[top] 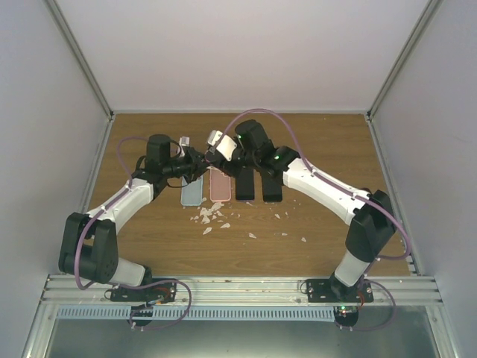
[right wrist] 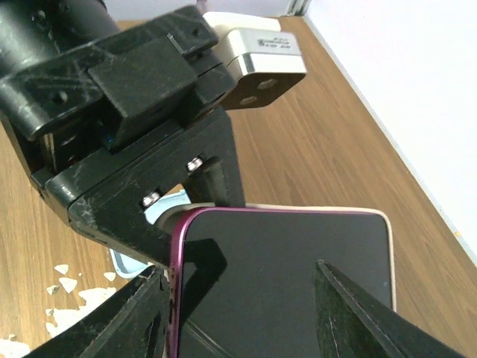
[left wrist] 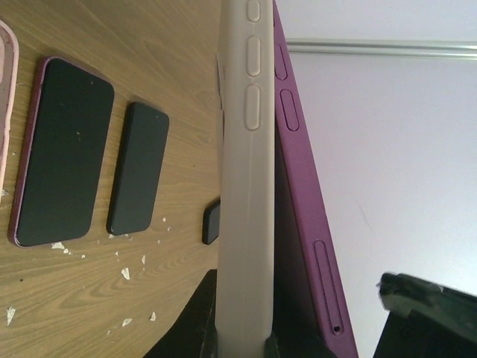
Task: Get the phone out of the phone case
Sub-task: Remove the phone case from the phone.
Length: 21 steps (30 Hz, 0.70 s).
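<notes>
The left end effector [top: 198, 161] grips the pale case [left wrist: 242, 224] on edge above the desk [top: 320, 142], with the purple phone [left wrist: 298, 186] leaning out of it. Beneath lie a blue case [top: 191, 192], a pink case [top: 220, 184], dark phones [top: 245, 183] and white flakes [top: 211, 216]. The right end effector [right wrist: 238, 313] has its jaws apart, straddling the phone's screen.
</notes>
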Motion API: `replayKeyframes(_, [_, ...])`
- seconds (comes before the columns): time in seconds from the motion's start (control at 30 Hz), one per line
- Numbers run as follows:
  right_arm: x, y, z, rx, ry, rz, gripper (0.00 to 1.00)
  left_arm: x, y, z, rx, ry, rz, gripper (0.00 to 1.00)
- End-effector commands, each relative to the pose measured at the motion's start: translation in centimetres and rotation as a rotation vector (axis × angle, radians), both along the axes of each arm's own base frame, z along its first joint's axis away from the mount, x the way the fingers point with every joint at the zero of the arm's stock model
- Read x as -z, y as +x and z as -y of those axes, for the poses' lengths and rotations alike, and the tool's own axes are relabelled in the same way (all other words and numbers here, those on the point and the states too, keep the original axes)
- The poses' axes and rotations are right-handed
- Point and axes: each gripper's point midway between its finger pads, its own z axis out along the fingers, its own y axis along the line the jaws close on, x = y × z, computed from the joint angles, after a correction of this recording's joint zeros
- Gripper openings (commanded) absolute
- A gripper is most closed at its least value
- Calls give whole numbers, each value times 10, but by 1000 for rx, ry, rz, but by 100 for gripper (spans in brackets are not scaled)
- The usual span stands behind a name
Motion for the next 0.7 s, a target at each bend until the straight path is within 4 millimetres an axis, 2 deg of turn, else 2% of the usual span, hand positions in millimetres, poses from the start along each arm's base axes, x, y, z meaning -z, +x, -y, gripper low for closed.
replayKeyframes(0.0, [1,1,-9,-6,-28,26,53,-35,11,3,5,-15,136,0])
replayKeyframes(0.13, [8,2,-9,5,-59,32,52,-35,12,4,5,-11,138,0])
replayKeyframes(0.3, [16,16,-4,73,-125,97,47,-35,12,5,4,-1,139,0])
replayKeyframes(0.47, [28,31,2,150,-226,196,36,-36,11,7,7,3,144,0])
replayKeyframes(0.67, [34,43,8,198,-274,272,33,-35,8,10,15,3,142,0])
